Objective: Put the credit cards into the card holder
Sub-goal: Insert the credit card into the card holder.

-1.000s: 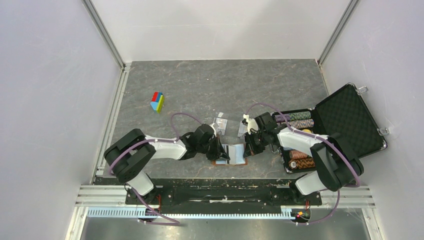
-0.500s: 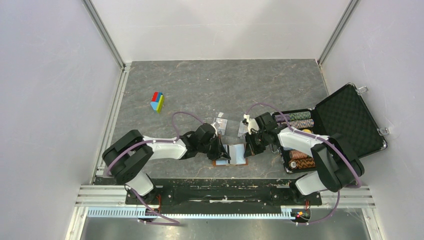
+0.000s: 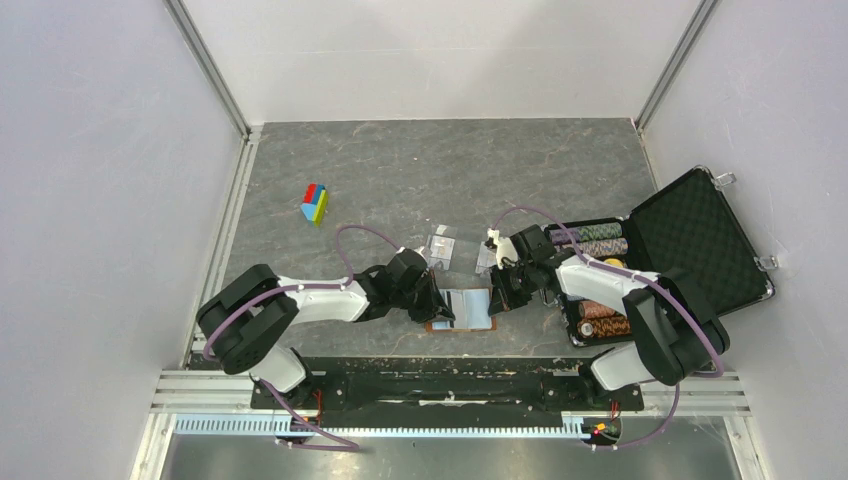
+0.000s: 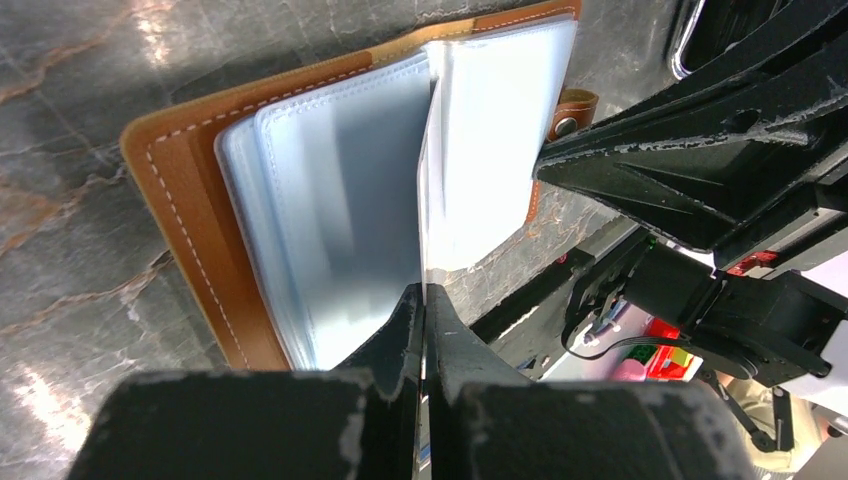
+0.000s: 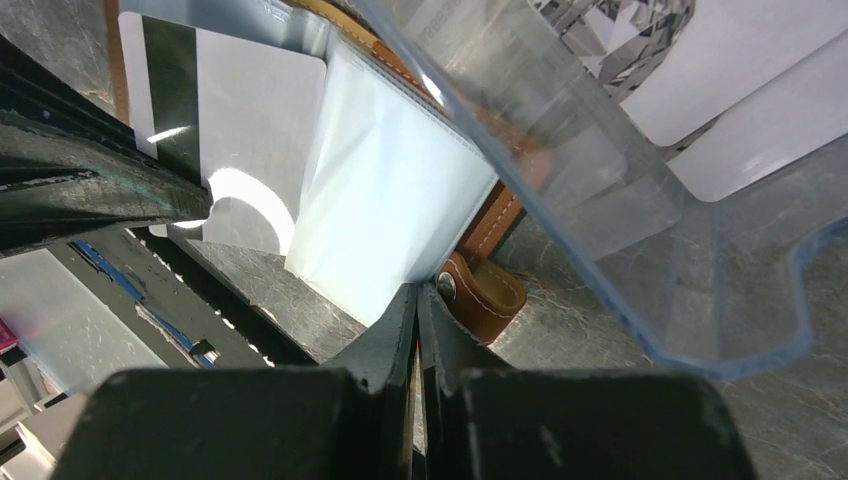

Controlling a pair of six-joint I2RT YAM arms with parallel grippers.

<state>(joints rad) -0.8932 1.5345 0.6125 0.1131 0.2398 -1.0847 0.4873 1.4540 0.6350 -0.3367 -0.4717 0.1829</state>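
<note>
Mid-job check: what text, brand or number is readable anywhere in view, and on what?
No text is legible anywhere.
credit cards: blank pale faces, one dark stripe, no print.
card holder: plain brown leather, no brand shown.
clear tray: faint marks near its rim, too blurred to read.

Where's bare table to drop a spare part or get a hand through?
Free: the far half of the table, beyond the tray; the left side around the block. Crowded: near centre, where the left gripper and right gripper meet over the wallet, tray just behind, open case filling the right.
</note>
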